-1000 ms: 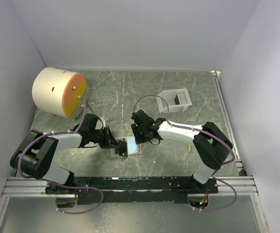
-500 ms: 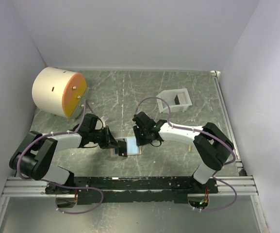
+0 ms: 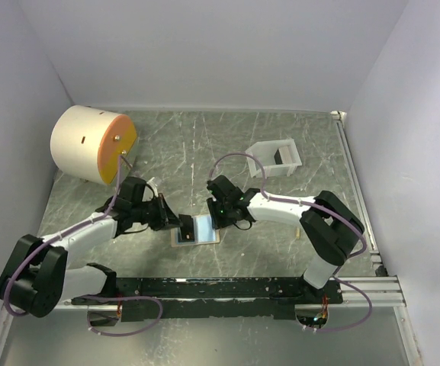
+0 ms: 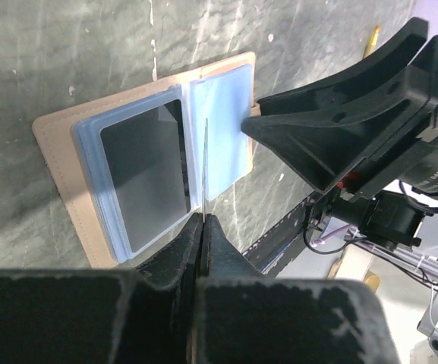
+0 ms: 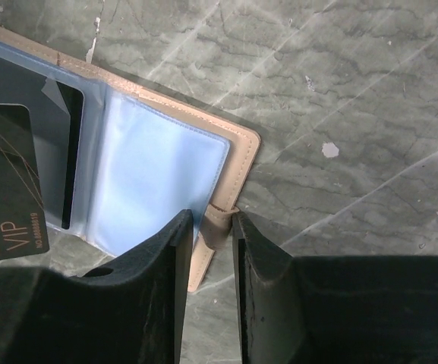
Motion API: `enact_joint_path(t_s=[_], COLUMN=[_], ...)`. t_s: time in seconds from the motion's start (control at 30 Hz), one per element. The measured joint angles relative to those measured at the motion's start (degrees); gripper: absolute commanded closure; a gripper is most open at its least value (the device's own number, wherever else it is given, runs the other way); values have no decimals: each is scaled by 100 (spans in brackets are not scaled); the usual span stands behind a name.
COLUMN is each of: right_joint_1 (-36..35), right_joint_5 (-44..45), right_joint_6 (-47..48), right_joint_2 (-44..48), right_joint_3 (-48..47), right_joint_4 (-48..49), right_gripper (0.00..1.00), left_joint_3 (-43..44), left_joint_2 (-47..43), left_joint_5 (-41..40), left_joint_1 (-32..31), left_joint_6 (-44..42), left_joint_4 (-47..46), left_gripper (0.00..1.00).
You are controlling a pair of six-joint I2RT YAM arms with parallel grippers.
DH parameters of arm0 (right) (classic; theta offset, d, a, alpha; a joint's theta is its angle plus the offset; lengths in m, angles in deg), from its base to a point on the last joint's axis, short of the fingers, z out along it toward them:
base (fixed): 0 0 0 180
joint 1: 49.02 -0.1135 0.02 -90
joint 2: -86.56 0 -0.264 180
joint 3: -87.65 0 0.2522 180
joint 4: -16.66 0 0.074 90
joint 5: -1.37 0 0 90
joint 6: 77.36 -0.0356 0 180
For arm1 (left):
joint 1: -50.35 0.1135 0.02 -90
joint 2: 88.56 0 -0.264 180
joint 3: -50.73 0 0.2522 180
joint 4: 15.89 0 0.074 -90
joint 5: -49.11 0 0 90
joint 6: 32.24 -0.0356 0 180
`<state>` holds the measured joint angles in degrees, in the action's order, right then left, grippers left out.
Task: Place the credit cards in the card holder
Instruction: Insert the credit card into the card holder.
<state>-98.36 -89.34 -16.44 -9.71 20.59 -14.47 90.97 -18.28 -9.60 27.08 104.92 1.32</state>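
The tan card holder (image 3: pixel 204 229) lies open on the table, its pale blue pockets (image 5: pixel 158 174) facing up. One dark credit card (image 4: pixel 144 163) sits inside the left pocket. My left gripper (image 4: pixel 204 218) is shut on a second credit card (image 5: pixel 6 189), a dark one marked VIP, held on edge over the holder's middle fold. In the left wrist view that card shows only as a thin line. My right gripper (image 5: pixel 212 216) stands at the holder's right edge, with its jaws drawn in close on either side of the small tan snap tab (image 5: pixel 217 221).
A big cream cylinder with an orange face (image 3: pixel 94 145) lies at the back left. A white box-like tray (image 3: pixel 274 158) stands at the back right. A small tan bit (image 3: pixel 297 230) lies on the table near the right arm's base.
My right gripper's jaws have narrowed round the holder's tab. My left arm has swung its elbow outward and shifted slightly, still holding the card over the holder.
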Motion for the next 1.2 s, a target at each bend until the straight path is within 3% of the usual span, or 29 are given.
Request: enact_joint_path(t_s=[0.57,1.2], right_joint_1=[-2,-2], right_joint_5=[-2,-15], right_joint_6=[382,389], right_joint_2=[-87,-96], right_joint_3=[-52,-59], right_joint_4=[164,170], right_gripper=[75,75], left_joint_3=[4,-46], left_joint_2=[772,1340], left_joint_5=[951,1060], left_joint_1=[330,330], left_joint_6=[-251,2], left_joint_4=[-452,-968], left_gripper=[93,93])
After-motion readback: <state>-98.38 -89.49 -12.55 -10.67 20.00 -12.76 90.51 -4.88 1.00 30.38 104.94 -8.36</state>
